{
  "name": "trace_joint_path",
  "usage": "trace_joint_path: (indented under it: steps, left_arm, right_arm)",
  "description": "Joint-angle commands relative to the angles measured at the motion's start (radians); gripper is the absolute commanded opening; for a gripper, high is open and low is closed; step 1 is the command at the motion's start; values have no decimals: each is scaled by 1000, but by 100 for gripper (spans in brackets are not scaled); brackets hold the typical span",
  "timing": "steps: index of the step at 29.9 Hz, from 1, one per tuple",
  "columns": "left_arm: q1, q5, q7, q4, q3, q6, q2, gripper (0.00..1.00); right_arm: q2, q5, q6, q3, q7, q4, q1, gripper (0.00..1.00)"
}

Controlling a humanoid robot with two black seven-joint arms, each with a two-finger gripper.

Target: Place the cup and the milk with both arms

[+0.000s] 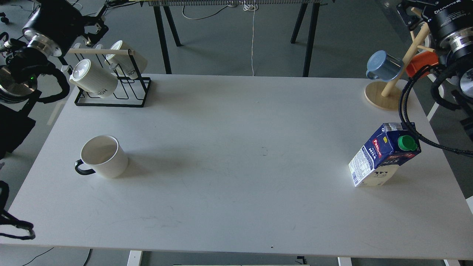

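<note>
The cup (104,156) is a smooth white mug with a black handle pointing left. It stands upright on the left part of the white table (236,129). The milk (382,155) is a blue and white carton with a green cap, standing at the right side. My left gripper (94,30) is raised at the far left, above the mug rack and well away from the cup. My right gripper (410,15) is raised at the top right, behind the mug tree and far from the milk. Both are dark and small, so I cannot tell their fingers apart.
A black wire rack (112,96) at the back left holds ribbed cream mugs (94,79). A wooden mug tree (384,96) at the back right carries a blue mug (384,66) and an orange mug (421,63). A black cable (404,107) hangs close to the carton's top.
</note>
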Motion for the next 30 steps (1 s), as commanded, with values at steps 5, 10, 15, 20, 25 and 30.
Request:
trace_joint_path:
  steps: [5,10,15,20,25,30]
  left_arm:
    - [1,289,-13,-103,18,0,146,100]
    - [38,513,-34,-343,22,0,300,100]
    - [72,708,-70,-536,24,0,426,98]
    - [97,1008,-74,-660,29,0,483,90]
    - [103,1243,-132,-688,30,0,516,72]
    - [158,1420,-171,-755,48,0,571,69]
  right_arm:
    - [-8,-2,0,0,0,9,1,100]
    - [-11,-4,0,2,0,9,-1,100]
    - [-11,-4,0,3,0,9,-10,100]
    - [-11,-4,0,3,0,9,-12,100]
    - [-10,-4,0,3,3,10,-13,100]
    - [-6,-4,0,3,5,10,-25,100]
